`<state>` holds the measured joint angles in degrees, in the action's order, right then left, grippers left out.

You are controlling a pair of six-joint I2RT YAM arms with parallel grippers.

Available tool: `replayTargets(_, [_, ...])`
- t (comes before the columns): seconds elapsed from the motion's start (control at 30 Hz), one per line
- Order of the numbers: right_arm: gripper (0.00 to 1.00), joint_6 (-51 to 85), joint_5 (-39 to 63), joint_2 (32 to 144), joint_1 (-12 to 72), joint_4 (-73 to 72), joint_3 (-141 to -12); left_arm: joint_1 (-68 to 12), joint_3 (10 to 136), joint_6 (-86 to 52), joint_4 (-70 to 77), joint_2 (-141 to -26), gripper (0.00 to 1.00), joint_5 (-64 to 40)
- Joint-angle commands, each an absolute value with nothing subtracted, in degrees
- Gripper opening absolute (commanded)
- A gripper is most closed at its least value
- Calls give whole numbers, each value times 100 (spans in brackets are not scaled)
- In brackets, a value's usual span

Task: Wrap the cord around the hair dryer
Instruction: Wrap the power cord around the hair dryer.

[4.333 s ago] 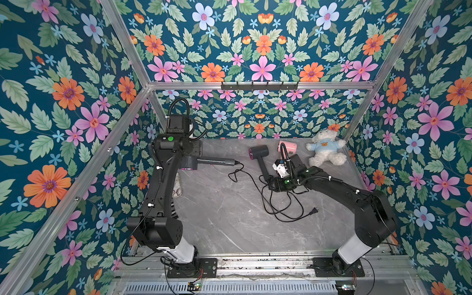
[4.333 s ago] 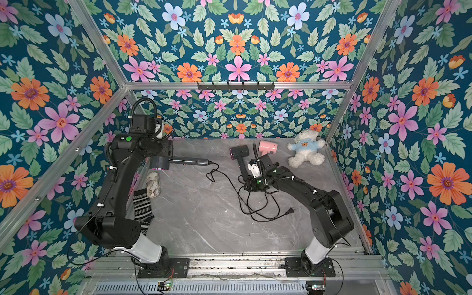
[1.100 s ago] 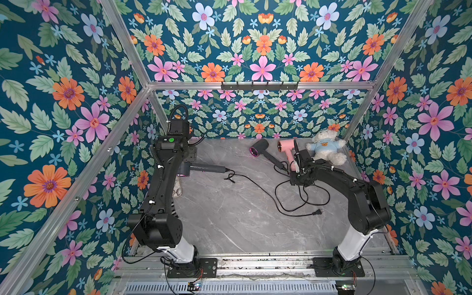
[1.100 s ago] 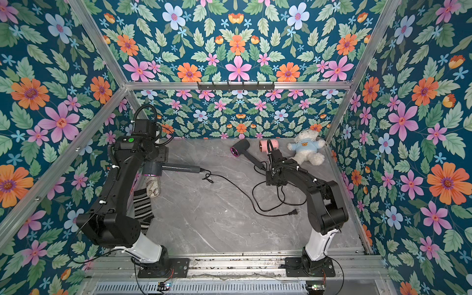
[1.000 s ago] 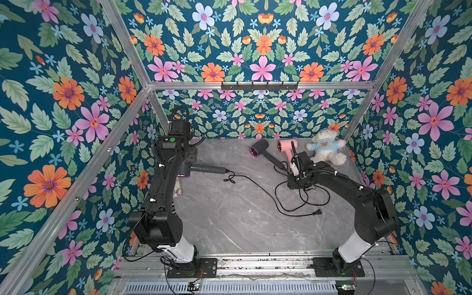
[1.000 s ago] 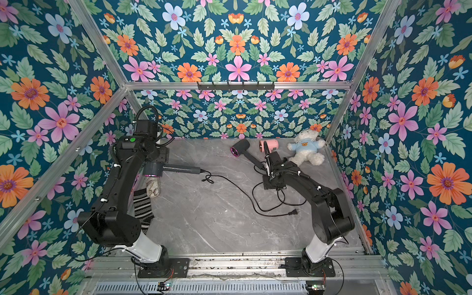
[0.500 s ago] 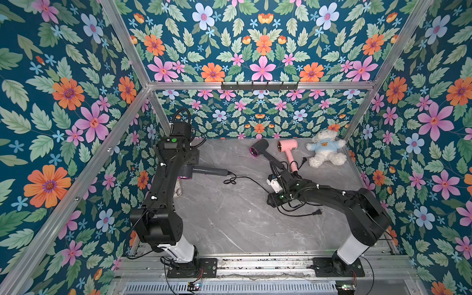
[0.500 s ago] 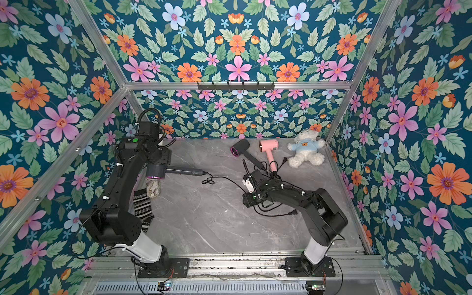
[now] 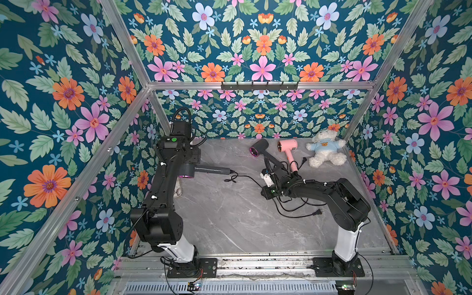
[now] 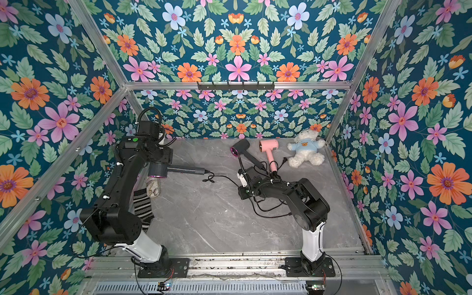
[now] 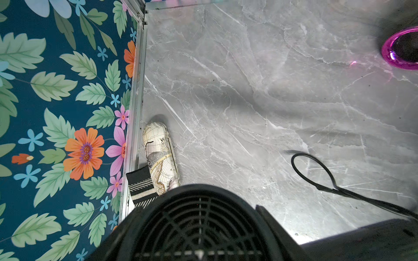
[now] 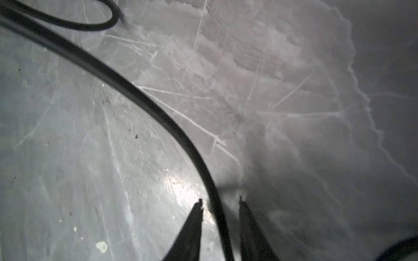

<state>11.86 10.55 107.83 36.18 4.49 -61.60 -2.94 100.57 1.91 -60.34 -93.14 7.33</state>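
Note:
A grey hair dryer (image 9: 189, 170) hangs above the table at the left, its handle (image 10: 185, 169) pointing right. My left gripper is shut on its head; its rear grille (image 11: 199, 226) fills the bottom middle of the left wrist view and hides the fingers. The black cord (image 9: 245, 176) runs from the handle's end across the table to my right gripper (image 9: 265, 189), then loops to the plug (image 9: 318, 212). In the right wrist view the cord (image 12: 135, 90) passes between the fingertips of the right gripper (image 12: 220, 200), which stand open a little, with a gap on each side.
At the back lie a dark hair dryer (image 9: 259, 149), a pink hair dryer (image 9: 288, 146) and a white teddy bear (image 9: 324, 150). A map-print case (image 11: 160, 158) and a striped sock (image 10: 141, 207) lie by the left wall. Cord loops (image 10: 268, 207) lie under the right arm.
The right arm has swung from beside the pink hair dryer forward and left, down onto the cord, and its jaws have narrowed. The left arm holds the dryer almost still.

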Motion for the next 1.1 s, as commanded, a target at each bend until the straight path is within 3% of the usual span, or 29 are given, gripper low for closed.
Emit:
replayTargets(0.0, [4,1231,1090,10462,3624,786,-5998,-284,10060,154,-5834,-9348,0,491])
replayTargets(0.03, [0,1220,1102,10336,3624,994,-5978,-250,9988,126,-5698,-9351,0,213])
replayTargets(0.2, [0,1000,1423,9900,3637,2684,-6273,-18,9660,-349,-4714,-9550,0,-1259])
replayTargets(0.33, [0,232,1848,9290,4005,4389,-6853,-35,9729,-800,-4330,-9984,0,-1131])
replayTargets(0.53, [0,-933,1617,8955,4643,6161,-8229,-314,9446,-1284,-3477,-10285,0,-755])
replayTargets(0.77, [0,-1762,1426,8929,4633,6034,-9714,-1281,9236,-1066,-3009,-10662,0,-260])
replayTargets(0.93, [0,-1940,1346,9380,4164,5661,-10315,-1938,8919,-563,-2721,-10758,0,-698])
replayTargets(1.07, [0,-1701,1450,9598,3439,4951,-10330,-2013,8333,-312,-2554,-10541,0,-1676])
